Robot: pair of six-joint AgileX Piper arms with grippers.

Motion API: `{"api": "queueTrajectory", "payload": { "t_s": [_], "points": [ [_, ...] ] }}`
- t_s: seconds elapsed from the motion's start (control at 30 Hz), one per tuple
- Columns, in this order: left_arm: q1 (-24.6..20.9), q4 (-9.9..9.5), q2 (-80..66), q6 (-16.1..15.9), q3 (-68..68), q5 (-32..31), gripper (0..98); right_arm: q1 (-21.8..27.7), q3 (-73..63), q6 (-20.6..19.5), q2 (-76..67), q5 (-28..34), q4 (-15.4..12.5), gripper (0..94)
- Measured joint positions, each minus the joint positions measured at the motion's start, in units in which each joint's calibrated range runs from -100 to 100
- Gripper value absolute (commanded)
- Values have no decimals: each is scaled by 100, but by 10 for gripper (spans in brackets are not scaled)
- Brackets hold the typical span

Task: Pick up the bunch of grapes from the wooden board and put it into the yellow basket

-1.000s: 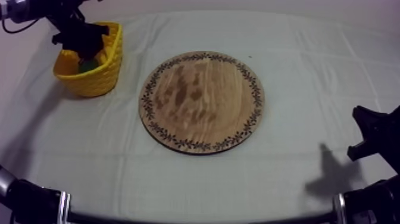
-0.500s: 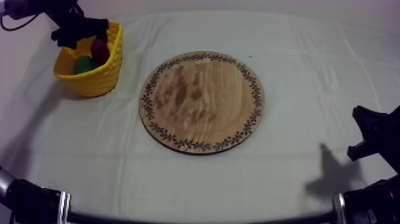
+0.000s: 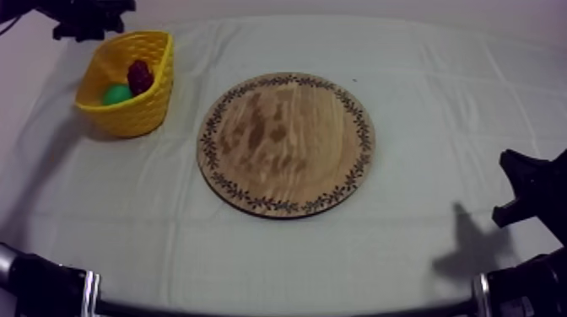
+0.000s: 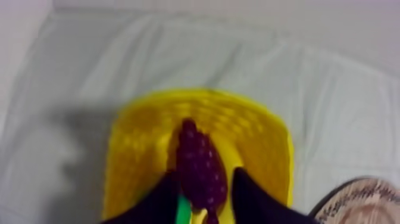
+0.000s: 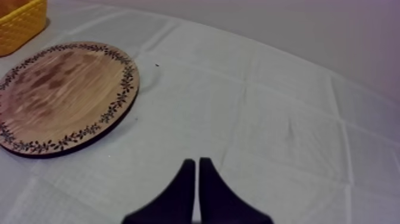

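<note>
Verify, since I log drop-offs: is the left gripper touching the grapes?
Apart. The top view shows the left gripper beyond the basket, the grapes lying inside it.

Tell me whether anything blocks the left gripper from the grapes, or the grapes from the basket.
Nothing visible does. The bunch of grapes already lies inside the yellow basket, beside a green fruit. The left gripper hangs above it, fingers open, with only air between.

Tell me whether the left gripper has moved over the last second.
Yes. The left gripper has pulled back from inside the yellow basket to beyond its far rim.
</note>
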Motion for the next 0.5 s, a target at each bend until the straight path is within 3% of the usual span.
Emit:
{"api": "queueTrajectory", "payload": {
  "t_s": [0.17,0.37,0.5],
  "points": [
    [-59,30,-739,26,364,-519,55,0,0,0,0,0,0,4],
    [-238,165,-1919,180,1014,-815,36,0,0,-15,0,0,0,4],
    [-434,281,-2900,97,1726,-1109,29,0,0,-7,0,0,0,4]
  ]
}}
